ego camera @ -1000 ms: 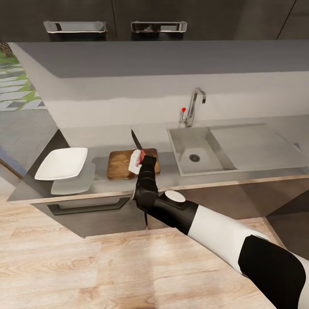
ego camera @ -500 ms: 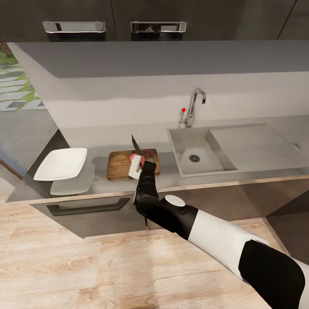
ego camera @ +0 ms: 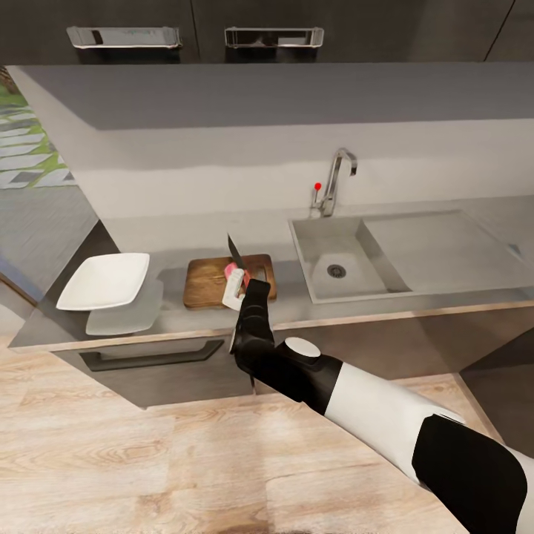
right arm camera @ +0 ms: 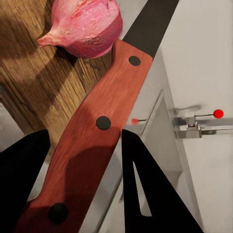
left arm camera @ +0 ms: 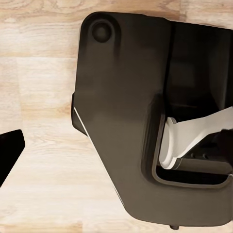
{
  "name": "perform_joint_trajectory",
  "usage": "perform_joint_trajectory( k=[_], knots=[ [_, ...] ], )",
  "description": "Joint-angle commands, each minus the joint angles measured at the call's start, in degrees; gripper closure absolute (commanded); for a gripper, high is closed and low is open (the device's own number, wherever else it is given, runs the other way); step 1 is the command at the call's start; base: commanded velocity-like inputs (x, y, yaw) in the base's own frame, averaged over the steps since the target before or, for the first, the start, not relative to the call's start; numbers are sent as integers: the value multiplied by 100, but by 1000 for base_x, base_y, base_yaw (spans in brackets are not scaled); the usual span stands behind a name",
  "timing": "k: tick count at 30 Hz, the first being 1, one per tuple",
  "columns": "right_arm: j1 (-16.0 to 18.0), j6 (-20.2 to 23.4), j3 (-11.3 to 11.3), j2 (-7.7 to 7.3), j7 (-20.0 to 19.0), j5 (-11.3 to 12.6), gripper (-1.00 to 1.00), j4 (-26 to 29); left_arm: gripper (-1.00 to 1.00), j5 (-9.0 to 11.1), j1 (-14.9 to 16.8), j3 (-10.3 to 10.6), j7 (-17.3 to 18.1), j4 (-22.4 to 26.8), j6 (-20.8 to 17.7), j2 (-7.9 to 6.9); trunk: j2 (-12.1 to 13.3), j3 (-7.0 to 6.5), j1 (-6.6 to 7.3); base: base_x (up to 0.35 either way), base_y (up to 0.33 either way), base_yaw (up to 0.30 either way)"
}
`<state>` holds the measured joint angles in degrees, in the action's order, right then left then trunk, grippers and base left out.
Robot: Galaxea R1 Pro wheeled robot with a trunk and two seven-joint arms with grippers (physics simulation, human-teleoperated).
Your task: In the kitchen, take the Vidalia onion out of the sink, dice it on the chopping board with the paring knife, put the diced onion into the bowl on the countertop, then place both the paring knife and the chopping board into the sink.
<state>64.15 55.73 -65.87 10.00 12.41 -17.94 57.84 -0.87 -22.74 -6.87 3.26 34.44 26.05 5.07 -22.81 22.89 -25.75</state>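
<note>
While gripping riveted wooden-handled paring knife [right arm camera: 92,141], right claw [ego camera: 236,285], rounded pink onion [right arm camera: 85,26].

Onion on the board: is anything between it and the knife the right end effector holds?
Nothing visible. The onion lies bare on the chopping board, right beside the paring knife gripped by the right end effector.

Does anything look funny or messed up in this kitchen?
Nothing stands out. The onion lies whole on the chopping board, the right gripper holds the paring knife above it, and the bowl sits beside the board.
</note>
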Motion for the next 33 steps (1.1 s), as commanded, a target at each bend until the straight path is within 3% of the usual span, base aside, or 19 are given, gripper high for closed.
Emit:
perform_joint_trajectory(
  k=[1, 22, 33],
  knots=[
    [10, 26, -22, 0, 60, 45, 100, -1, -100, -10, -3, -34, 34, 10, 5, 8, -11, 18, -3, 0, 0, 0],
    [10, 27, -22, 0, 62, 45, 100, -9, -100, -10, -3, -34, 34, -7, 2, 7, -11, 209, -3, 6, -3, 0],
    [10, 26, -22, 0, 60, 45, 100, -34, -100, -10, -3, -34, 34, -13, -3, 6, -11, 209, -3, 14, 0, 0]
  ],
)
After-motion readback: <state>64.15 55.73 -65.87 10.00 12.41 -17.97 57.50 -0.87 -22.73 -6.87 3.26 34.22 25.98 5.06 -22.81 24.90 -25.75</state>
